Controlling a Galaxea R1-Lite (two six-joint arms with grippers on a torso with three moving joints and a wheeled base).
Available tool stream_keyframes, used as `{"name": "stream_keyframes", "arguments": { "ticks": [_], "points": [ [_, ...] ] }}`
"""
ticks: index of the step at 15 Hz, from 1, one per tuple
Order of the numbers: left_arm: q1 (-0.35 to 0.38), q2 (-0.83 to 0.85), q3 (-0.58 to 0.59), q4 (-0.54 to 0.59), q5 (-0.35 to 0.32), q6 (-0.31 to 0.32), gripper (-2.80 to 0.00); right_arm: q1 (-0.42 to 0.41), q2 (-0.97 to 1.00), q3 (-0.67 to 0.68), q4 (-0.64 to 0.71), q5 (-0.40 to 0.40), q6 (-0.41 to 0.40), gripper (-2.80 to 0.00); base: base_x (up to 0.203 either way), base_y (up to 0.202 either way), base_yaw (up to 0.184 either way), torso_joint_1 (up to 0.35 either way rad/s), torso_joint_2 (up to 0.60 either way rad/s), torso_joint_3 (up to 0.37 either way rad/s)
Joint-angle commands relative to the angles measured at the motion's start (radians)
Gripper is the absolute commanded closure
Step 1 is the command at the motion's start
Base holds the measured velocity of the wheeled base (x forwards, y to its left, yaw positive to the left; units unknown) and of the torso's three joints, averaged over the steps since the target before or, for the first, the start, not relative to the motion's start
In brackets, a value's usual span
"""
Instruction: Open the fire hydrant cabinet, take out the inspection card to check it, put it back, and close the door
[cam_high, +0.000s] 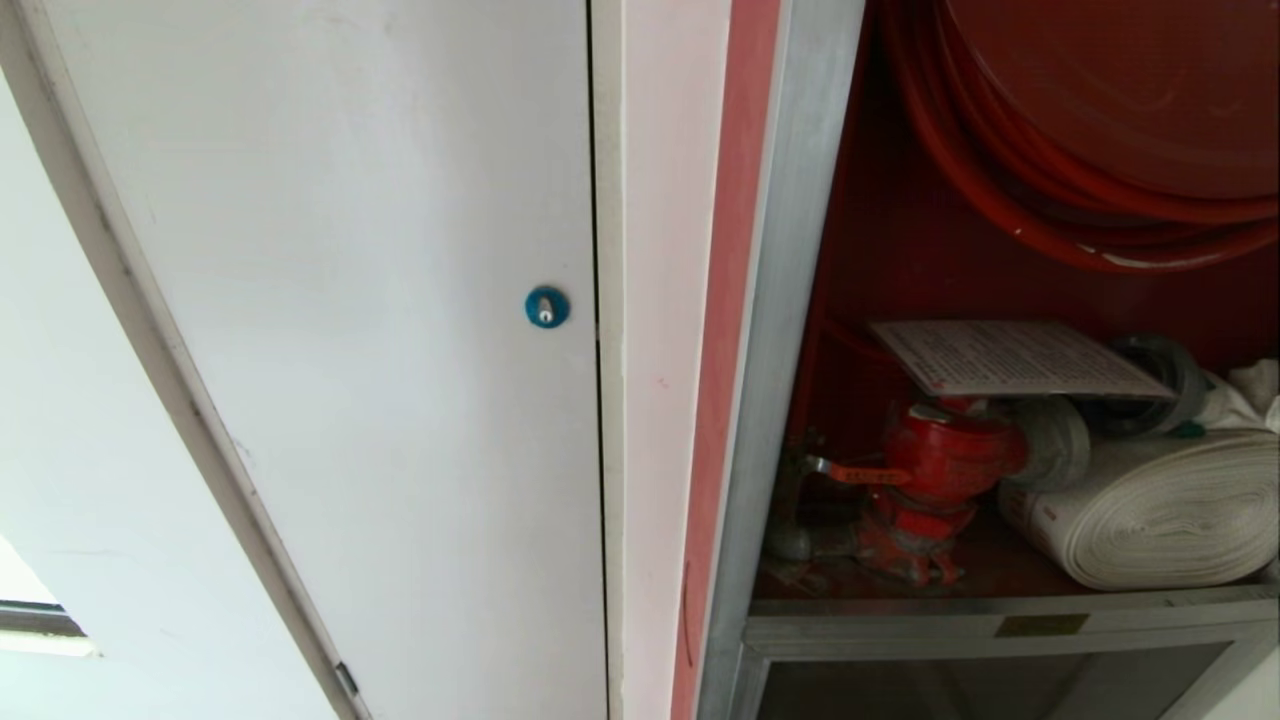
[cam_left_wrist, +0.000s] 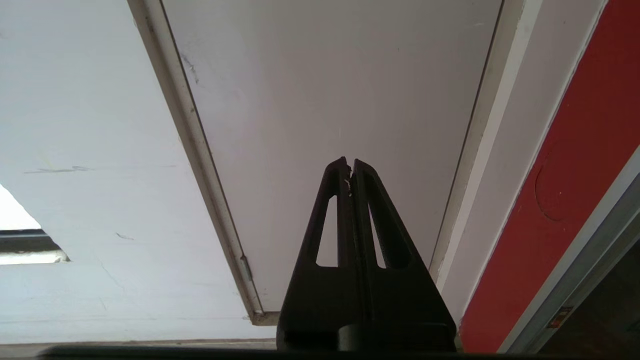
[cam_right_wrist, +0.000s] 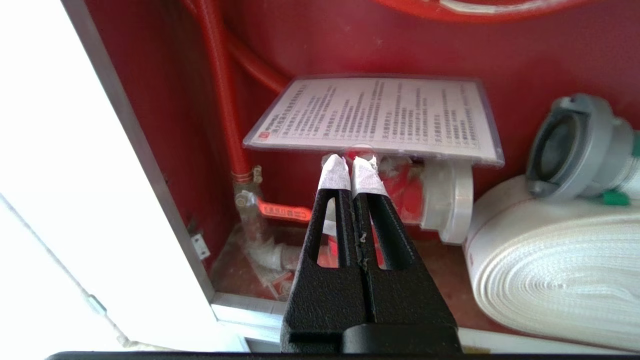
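Aluminium framing of the fire hydrant cabinet (cam_high: 790, 330) fills the 3 o'clock half of the head view, its red interior exposed. Beside it, toward 9 o'clock, the white panel door (cam_high: 380, 300) with a blue round lock (cam_high: 547, 307) is seen. Inside, the red hose reel (cam_high: 1100, 130) sits at 12 o'clock, the white rolled hose (cam_high: 1160, 510) at 4 o'clock, and the red valve (cam_high: 940, 470) at 6 o'clock. The inspection card (cam_high: 1010, 358) is laid flat on top of the valve.

Neither gripper is shown in the head view. In the right wrist view, the right gripper (cam_right_wrist: 351, 165) is seen pressed closed and empty, its taped tips just at the card's near edge; contact cannot be told. In the left wrist view, the left gripper (cam_left_wrist: 349, 164) is likewise closed, holding nothing, facing the white panel.
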Motion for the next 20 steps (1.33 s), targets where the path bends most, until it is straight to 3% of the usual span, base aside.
{"name": "stream_keyframes", "arguments": {
  "ticks": [1, 4, 6, 16, 20],
  "points": [
    [0.0, 0.001, 0.014, -0.001, 0.0, 0.0, 0.0, 0.001, -0.11, 0.03, 0.06, 0.015, 0.0, 0.0, 0.0, 0.0, 0.0, 0.0, 0.0, 0.0],
    [0.0, 0.001, 0.014, -0.001, 0.0, 0.0, 0.0, 0.002, -0.26, -0.006, 0.392, 0.103, -0.026, 0.0, 0.0, 0.0, 0.0, 0.0, 0.0, 0.0],
    [0.0, 0.001, 0.013, 0.0, 0.0, 0.0, 0.0, 0.003, -0.259, -0.001, 0.419, 0.12, -0.06, 0.0, 0.0, 0.0, 0.0, 0.0, 0.0, 0.0],
    [0.0, 0.001, 0.013, -0.001, 0.0, 0.0, 0.0, 0.049, -0.275, 0.039, 0.451, 0.123, -0.07, 0.0, 0.0, 0.0, 0.0, 0.0, 0.0, 0.0],
    [0.0, 0.001, 0.014, -0.001, 0.0, 0.0, 0.0, 0.158, -0.433, 0.133, 0.521, 0.009, -0.067, 0.0, 0.0, 0.0, 0.0, 0.0, 0.0, 0.0]
  ]
}}
